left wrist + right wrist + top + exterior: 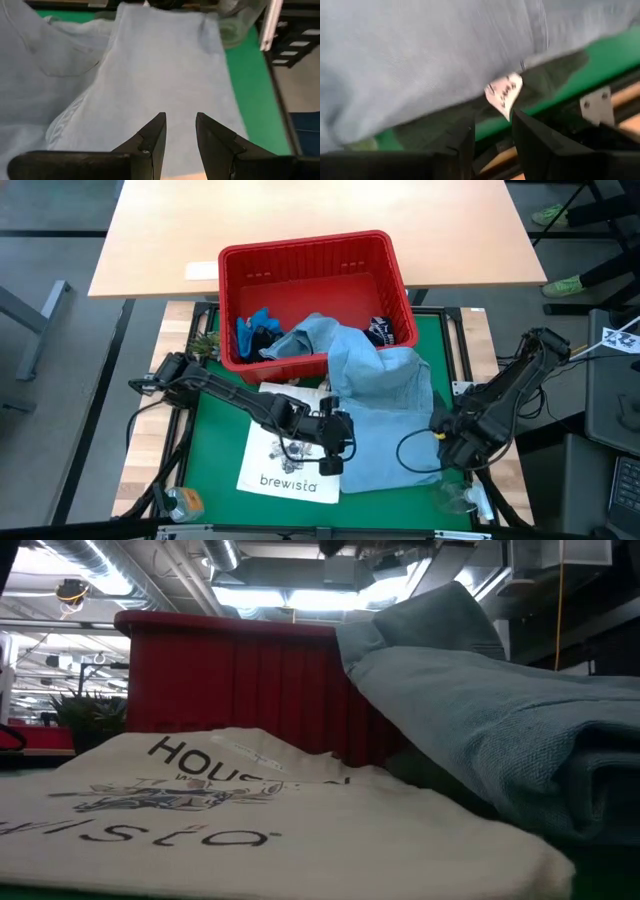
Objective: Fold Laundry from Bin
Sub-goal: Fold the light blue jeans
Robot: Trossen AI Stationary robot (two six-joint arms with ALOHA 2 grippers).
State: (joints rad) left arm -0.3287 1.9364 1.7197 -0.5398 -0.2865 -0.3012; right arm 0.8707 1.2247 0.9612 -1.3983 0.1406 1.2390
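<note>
High view: the red bin (312,255) stands at twelve o'clock on the green mat (215,445). The light blue denim shirt (385,405) spills over the bin's near rim toward five o'clock and lies half out on the mat. A bright blue garment (256,330) and a dark navy one (381,331) remain inside the bin. The left gripper (334,442) hovers at the shirt's nine o'clock edge, above the white tote bag (290,460); the right gripper (452,442) sits at the shirt's three o'clock edge. The cloth looks soft, light and limp, so it would likely sag and drag; a hem corner or the collar seems the surest hold.

Low view: neither gripper shows. What only this view gives is height: the shirt (480,710) drapes down from the bin's rim (225,625) in thick, rounded folds, and the tote (250,810) lies flat in front.

Left wrist view: the fingers (152,140) stand apart, empty, above smooth denim (165,75), with folds and seams visible beyond them.

Right wrist view: the fingers (540,145) are spread, gripping nothing. A small white label (504,92) hangs at the shirt's hem just ahead, a detail no other view shows.
</note>
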